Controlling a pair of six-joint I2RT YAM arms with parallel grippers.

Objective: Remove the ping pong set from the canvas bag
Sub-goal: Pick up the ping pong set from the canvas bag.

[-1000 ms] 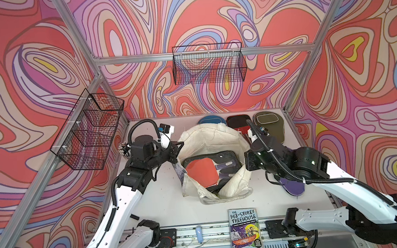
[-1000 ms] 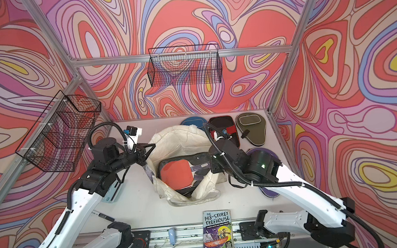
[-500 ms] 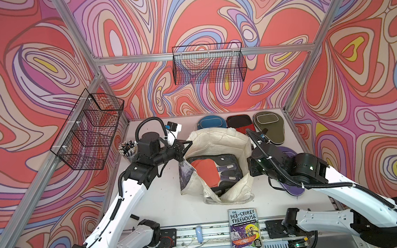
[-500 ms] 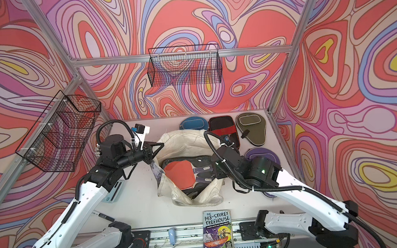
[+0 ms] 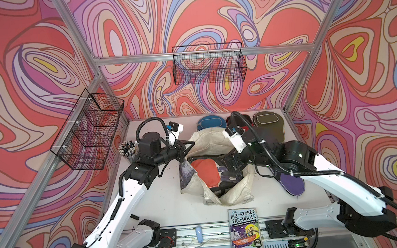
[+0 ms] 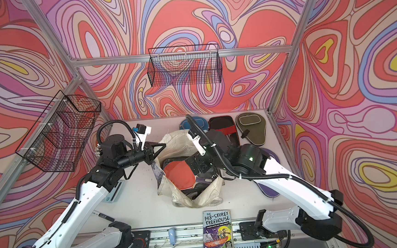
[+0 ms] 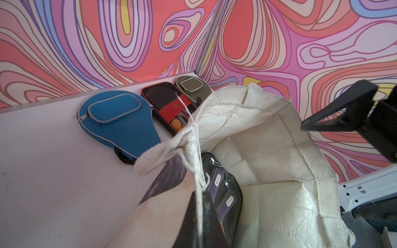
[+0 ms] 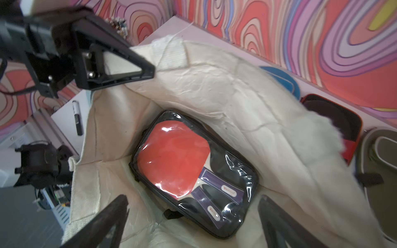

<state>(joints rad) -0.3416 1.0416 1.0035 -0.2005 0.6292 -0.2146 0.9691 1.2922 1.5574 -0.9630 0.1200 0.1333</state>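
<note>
Right gripper (image 8: 193, 199) gapes over glossy pack (image 8: 171, 154) in crumpled canvas bag (image 8: 236, 90).

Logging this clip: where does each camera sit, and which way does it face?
Both top views: high above the robot, looking down and forward at the canvas bag and book; left arm and right arm show.
Left wrist: faces past its shut left hand, pinching the bag rim, toward the blue case.
Right wrist: over the bag mouth, looking down past its open right hand at the red-paddle pack.
Shared: both wrist views show that pack inside the bag.
</note>
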